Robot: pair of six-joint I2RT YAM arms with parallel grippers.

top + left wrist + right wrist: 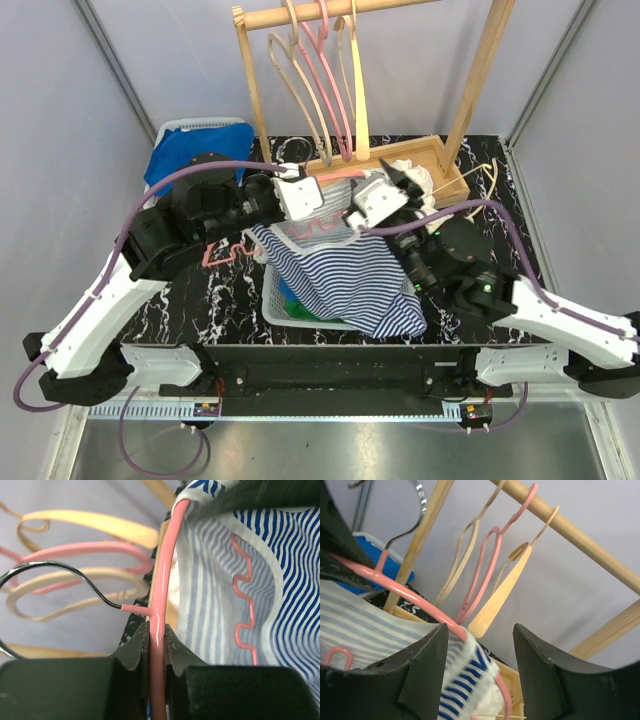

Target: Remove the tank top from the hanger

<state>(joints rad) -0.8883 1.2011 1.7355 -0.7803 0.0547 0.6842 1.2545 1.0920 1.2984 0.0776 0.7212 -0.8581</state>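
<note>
The blue-and-white striped tank top [350, 280] hangs on a pink hanger [335, 176] held above the table between both arms. My left gripper [300, 187] is shut on the pink hanger's bar [161, 605] just below the metal hook, and the striped fabric [210, 605] lies to its right. My right gripper [385, 188] is open. In the right wrist view its jaws [480, 635] stand apart around the tank top's strap [470, 675], which sits on the hanger's arm [405, 587] nearer the left jaw.
A wooden rack [480, 80] stands at the back with several tan and pink hangers [320, 80] on its rod. A white basket [275, 300] sits under the hanging fabric. A bin with blue cloth [195, 150] is at the back left.
</note>
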